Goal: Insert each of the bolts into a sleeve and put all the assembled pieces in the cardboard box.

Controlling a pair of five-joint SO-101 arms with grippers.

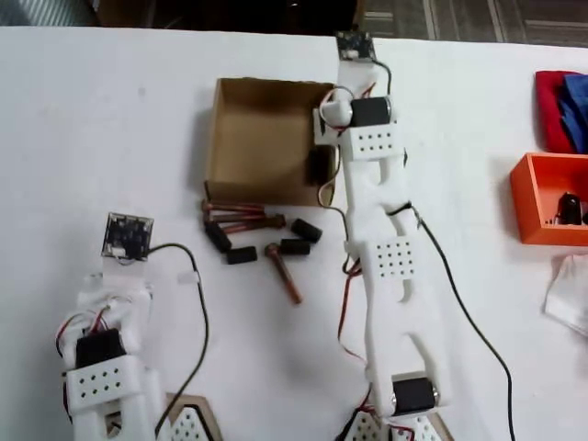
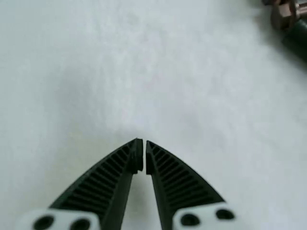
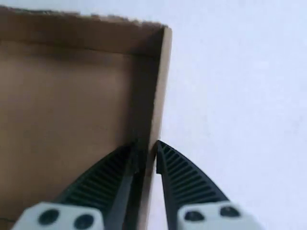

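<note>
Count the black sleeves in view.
4, all on the table near the box: sleeve below the bolts, sleeve beside it, sleeve and sleeve further right. The arm over the box may hide more.

We see a robotics lab bench: white table, bare circuit board at eight o'clock, orange parts bin at three o'clock.

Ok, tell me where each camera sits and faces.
High view: fixed above, looking down over the table; both arms show, with the cardboard box, bolts and sleeves.
Left wrist view: on that arm's wrist, looking down at the table past the left fingers.
Right wrist view: on that arm's wrist, facing the box wall past the right fingers.
Shared: high and right wrist views both show the box.
</note>
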